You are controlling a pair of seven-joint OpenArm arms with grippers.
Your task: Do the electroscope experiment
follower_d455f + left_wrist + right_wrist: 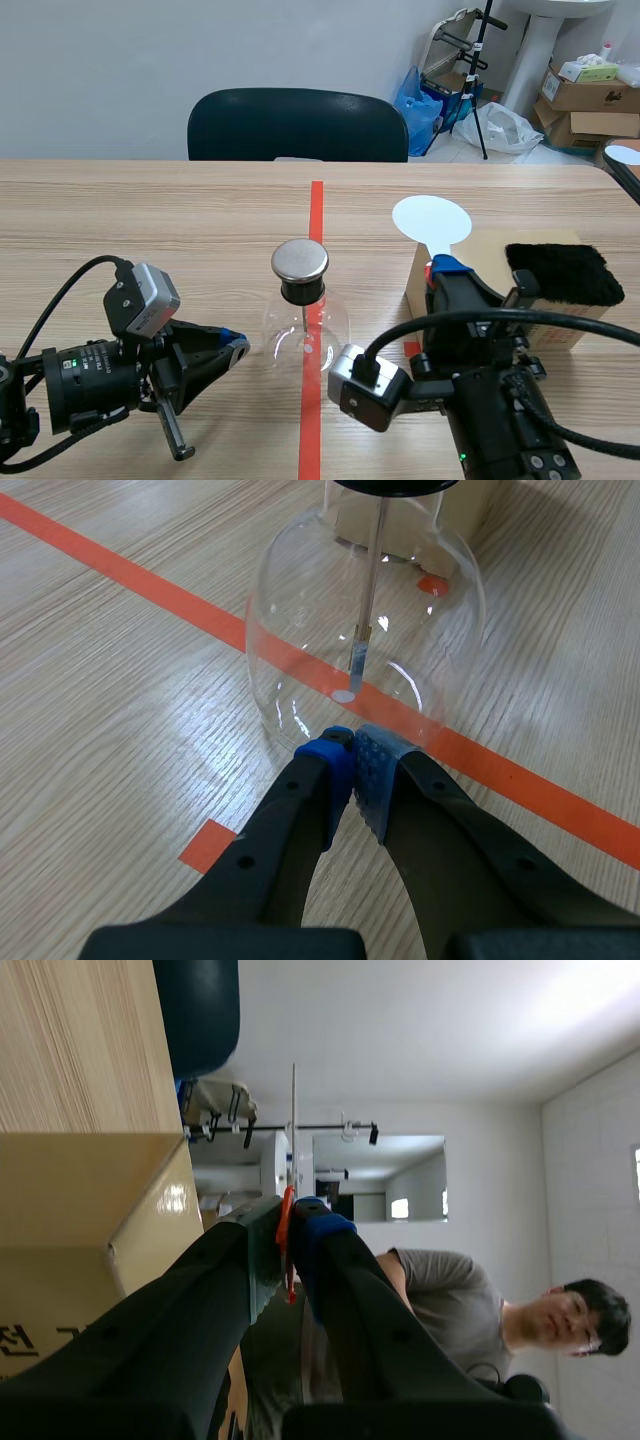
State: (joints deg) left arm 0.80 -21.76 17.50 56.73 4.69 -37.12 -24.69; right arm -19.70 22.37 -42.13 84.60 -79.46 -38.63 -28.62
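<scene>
The electroscope, a clear glass flask (305,325) with a round metal cap (300,260), stands on the red tape line mid-table. In the left wrist view the flask (300,610) is just ahead of my fingertips, with its rod and small foil leaf (355,662) hanging inside. My left gripper (235,348) (352,748) is shut on nothing, its tips close to the glass. My right gripper (445,268) (285,1222) is shut on the red handle of a white round paddle (431,220), which shows edge-on as a thin white blade (294,1110).
A cardboard box (565,328) (80,1200) sits right of the flask, with a black fur pad (563,272) on top. A dark chair (298,125) stands beyond the table's far edge. The right wrist view shows a person (450,1290) in the room beyond.
</scene>
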